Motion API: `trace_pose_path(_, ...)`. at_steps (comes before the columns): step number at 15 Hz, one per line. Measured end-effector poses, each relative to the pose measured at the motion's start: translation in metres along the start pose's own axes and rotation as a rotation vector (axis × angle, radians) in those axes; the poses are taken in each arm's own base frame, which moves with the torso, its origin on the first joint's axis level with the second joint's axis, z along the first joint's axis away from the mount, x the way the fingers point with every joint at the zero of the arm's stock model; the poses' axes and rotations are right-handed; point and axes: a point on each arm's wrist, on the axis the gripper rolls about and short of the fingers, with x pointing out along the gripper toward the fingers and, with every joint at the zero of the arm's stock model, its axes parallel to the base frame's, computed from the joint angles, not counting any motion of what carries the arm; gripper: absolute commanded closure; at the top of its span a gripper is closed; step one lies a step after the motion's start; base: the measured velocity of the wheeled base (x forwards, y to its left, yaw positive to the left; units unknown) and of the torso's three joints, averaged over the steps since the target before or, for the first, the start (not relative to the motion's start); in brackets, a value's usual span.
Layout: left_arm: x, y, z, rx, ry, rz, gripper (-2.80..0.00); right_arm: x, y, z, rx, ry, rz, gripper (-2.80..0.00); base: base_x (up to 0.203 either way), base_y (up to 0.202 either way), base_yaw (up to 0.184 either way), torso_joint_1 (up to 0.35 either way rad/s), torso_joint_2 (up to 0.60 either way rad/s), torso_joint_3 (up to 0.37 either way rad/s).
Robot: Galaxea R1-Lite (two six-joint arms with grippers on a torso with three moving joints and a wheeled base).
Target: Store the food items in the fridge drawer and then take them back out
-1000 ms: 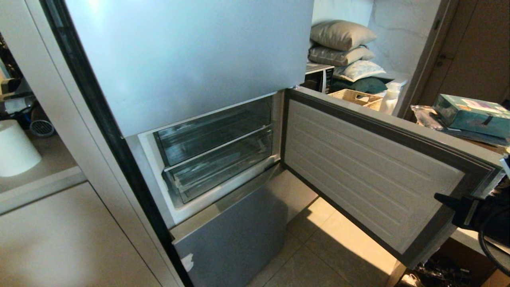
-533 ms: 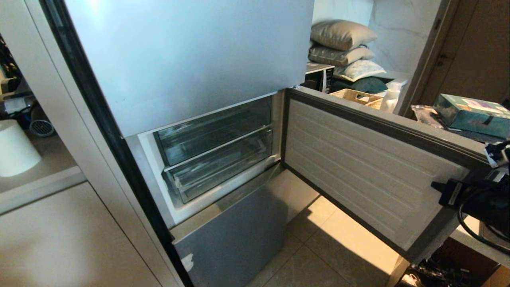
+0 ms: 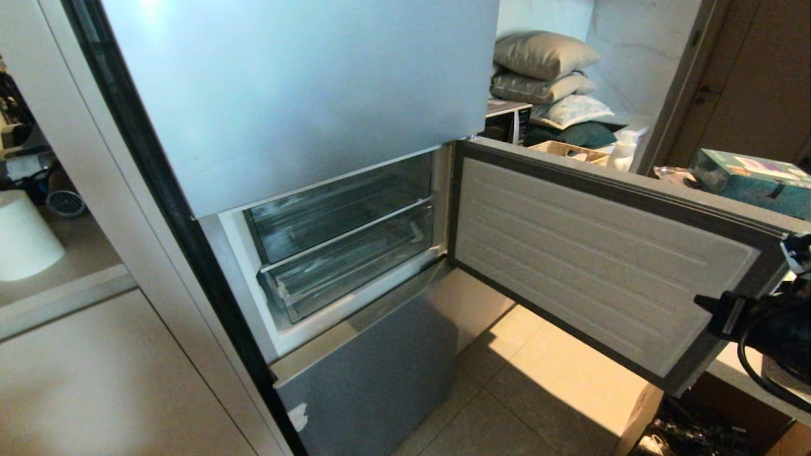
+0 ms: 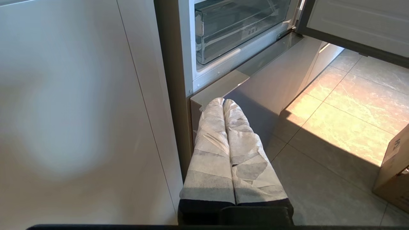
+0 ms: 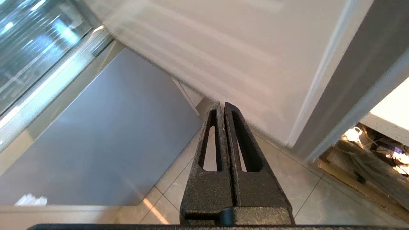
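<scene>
Left gripper (image 4: pixel 223 103): seen only in the left wrist view, wrapped in pale tape, both fingers pressed together, nothing held. It is poised low in front of the lower fridge panel (image 4: pixel 271 92), touching nothing; a pale cabinet (image 4: pixel 80 111) is on one side and the tiled floor (image 4: pixel 345 115) on the other.

Fridge compartment: the middle door (image 3: pixel 595 266) is swung open to the right in the head view, its ribbed inner liner facing the camera. Two clear drawers are stacked inside the opening. The upper drawer (image 3: pixel 336 212) and the lower drawer (image 3: pixel 355 266) are both pushed in. Which of the two is the fridge drawer of the task cannot be told; no tape is made out on either. No red fruit is seen in any view, and nothing is made out through the drawer fronts.

Right gripper (image 5: pixel 222 107): black fingers closed flat against each other, nothing between them. In the head view its arm (image 3: pixel 760 320) is seen at the right edge, just beside the free edge of the open door; contact with the door cannot be confirmed. In the right wrist view the fingertips point toward the door liner (image 5: pixel 223 48) and the floor beneath it.

Relation: both drawers lie well apart from the right gripper, to its left across the full width of the open door, and above and beyond the left gripper.
</scene>
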Motion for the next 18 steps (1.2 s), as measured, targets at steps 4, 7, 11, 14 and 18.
trace_pose_path(4,0.0,0.0,0.0,0.0,0.0,0.0,0.0,-0.043,0.0,-0.01,-0.078,-0.059,0.02,0.0,0.0,0.0,0.0,0.0,0.0,0.0)
trace_pose_path(7,0.0,0.0,0.0,0.0,0.0,0.0,0.0,-0.081,-0.002,-0.029,-0.139,-0.115,0.031,0.0,0.0,0.0,0.0,0.0,0.0,0.0)
trace_pose_path(11,0.0,0.0,0.0,0.0,0.0,0.0,0.0,-0.125,-0.01,-0.068,-0.158,-0.138,0.032,0.0,0.0,0.0,0.0,0.0,0.0,0.0)
trace_pose_path(14,0.0,0.0,0.0,0.0,0.0,0.0,0.0,-0.154,-0.016,-0.096,-0.178,-0.155,0.034,0.0,0.0,0.0,0.0,0.0,0.0,0.0)
trace_pose_path(18,0.0,0.0,0.0,0.002,0.0,0.0,0.0,-0.173,-0.025,-0.135,-0.237,-0.062,0.002,0.0,0.0,0.0,0.0,0.0,0.0,0.0)
